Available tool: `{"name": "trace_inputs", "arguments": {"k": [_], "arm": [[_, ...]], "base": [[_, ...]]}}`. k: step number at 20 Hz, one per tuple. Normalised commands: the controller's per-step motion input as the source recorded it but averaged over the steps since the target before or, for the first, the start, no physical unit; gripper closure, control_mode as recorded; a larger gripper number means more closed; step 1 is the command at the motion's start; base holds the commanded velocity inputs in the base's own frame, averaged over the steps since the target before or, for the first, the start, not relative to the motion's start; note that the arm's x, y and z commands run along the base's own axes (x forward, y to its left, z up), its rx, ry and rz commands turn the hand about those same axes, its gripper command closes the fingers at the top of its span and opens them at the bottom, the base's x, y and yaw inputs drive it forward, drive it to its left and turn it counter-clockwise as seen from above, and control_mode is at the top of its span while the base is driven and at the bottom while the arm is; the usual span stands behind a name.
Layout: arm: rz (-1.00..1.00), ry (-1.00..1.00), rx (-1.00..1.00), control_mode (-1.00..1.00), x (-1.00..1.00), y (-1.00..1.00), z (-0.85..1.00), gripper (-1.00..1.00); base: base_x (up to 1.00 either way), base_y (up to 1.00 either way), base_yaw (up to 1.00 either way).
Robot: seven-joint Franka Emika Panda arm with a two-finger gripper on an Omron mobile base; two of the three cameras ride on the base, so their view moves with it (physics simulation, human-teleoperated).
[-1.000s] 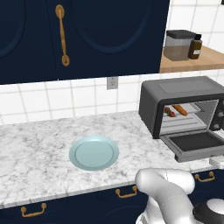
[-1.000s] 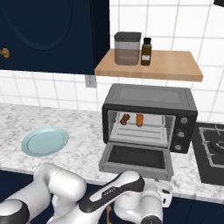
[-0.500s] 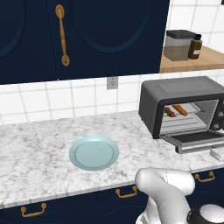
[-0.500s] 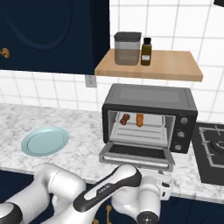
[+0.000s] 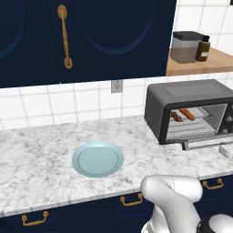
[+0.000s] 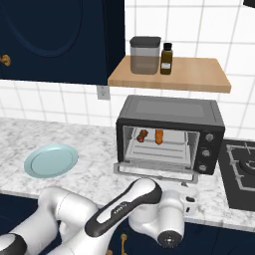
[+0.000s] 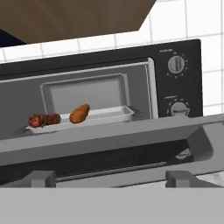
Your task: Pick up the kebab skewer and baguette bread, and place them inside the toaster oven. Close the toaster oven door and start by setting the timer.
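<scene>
Oven (image 6: 172, 115): I see the dark box on the marble counter (image 5: 41, 150) under the wood shelf (image 6: 199, 74), beside the stove (image 6: 244, 167).
Door (image 6: 155, 172): partly raised, not shut; I see it tilted up from flat, with the bar handle (image 7: 109, 138) running across the hand view below the cavity.
Skewer (image 7: 43, 119): I see it inside the oven, lying on the tray (image 7: 113, 113), at the left of the loaf as the hand view shows them.
Bread (image 7: 79, 113): inside the oven too, on the same tray, just beside the skewer.
Knobs (image 7: 176, 64): 2 on the panel at the right of the cavity in the hand view, 1 above the other.
Gripper: I cannot see the fingers in my views; I take the hand as released, jaws spread wide, nothing in them. The hand camera sits low, looking just over the handle into the cavity.
Arm (image 6: 122, 209): white links bent low in front of the counter edge, below the door.
Plate (image 5: 98, 159): pale blue, bare, on the counter well to the left of the oven.
Shelf items: 1 grey canister (image 6: 145, 55) and 1 dark bottle (image 6: 166, 59), side by side.
</scene>
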Motion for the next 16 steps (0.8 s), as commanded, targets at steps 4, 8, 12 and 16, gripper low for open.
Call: {"name": "trace_inputs", "arguments": {"k": [4,8,12,16], "arm": [[-0.03,-0.04,0.0,-1.0,0.54,0.23,0.02,-1.0],[-0.03,-0.01,0.0,-1.0,0.54,0.24,0.0,-1.0],[-0.01,0.0,0.0,-1.0,0.48,0.19,0.0,-1.0],[0.0,0.0,0.0,-1.0,0.47,0.18,0.0,-1.0]], "base": [[0.0,0.0,0.0],[0.0,0.0,0.0],[0.0,0.0,0.0],[0.0,0.0,0.0]]}}
